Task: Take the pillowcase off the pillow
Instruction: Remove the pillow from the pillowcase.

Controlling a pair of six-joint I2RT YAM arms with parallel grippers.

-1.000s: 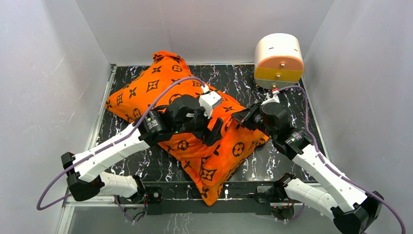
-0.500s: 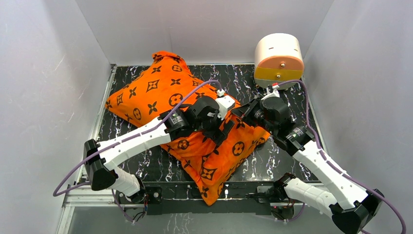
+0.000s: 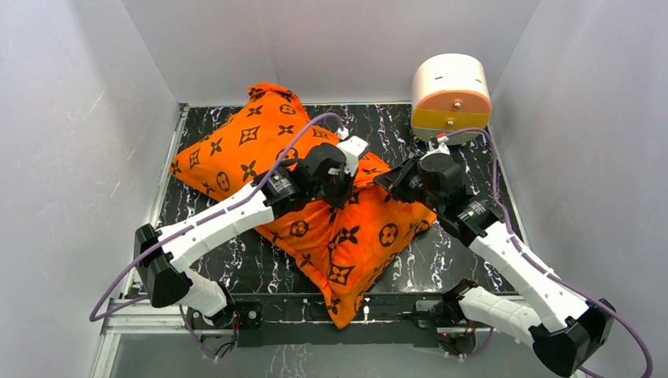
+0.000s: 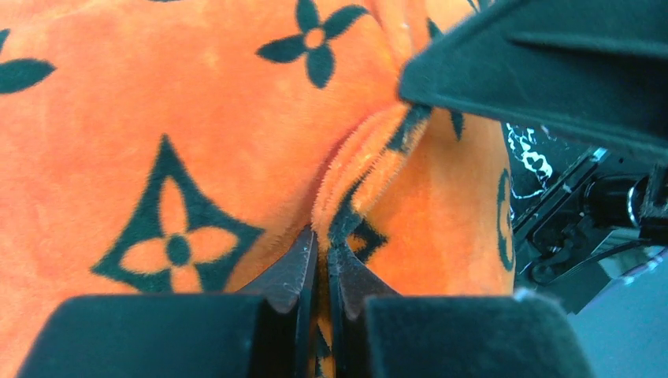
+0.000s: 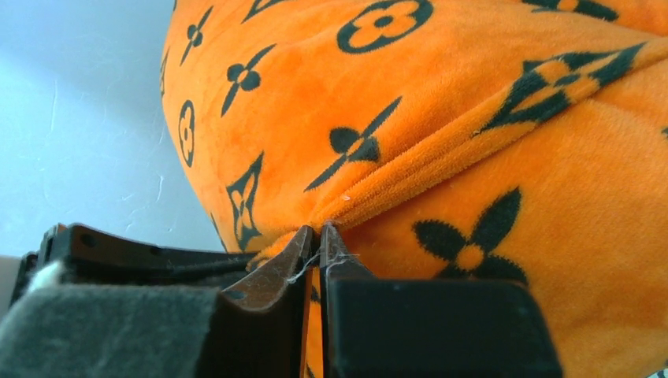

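The bright orange pillowcase point(image 3: 236, 150) with dark brown motifs lies diagonally across the table, plump and full. The pillow is hidden inside it. My left gripper point(image 3: 339, 189) sits on the pillowcase's middle ridge, shut on a raised fold of plush point(image 4: 362, 157); its jaws point(image 4: 321, 236) pinch the fabric. My right gripper point(image 3: 387, 183) faces it from the right, very close. Its jaws point(image 5: 317, 230) are nearly together, with a hem-like ridge of the pillowcase point(image 5: 473, 118) caught between them.
A round white box point(image 3: 450, 96) with orange and yellow drawers stands at the back right corner. The black marbled table point(image 3: 441, 142) is walled by white panels on three sides. The right arm's black body point(image 4: 551, 63) fills the upper right of the left wrist view.
My left gripper moved back along the pillowcase and shut on a fold. The near part of the pillowcase has drawn up slightly. The right gripper stays at the same fold.
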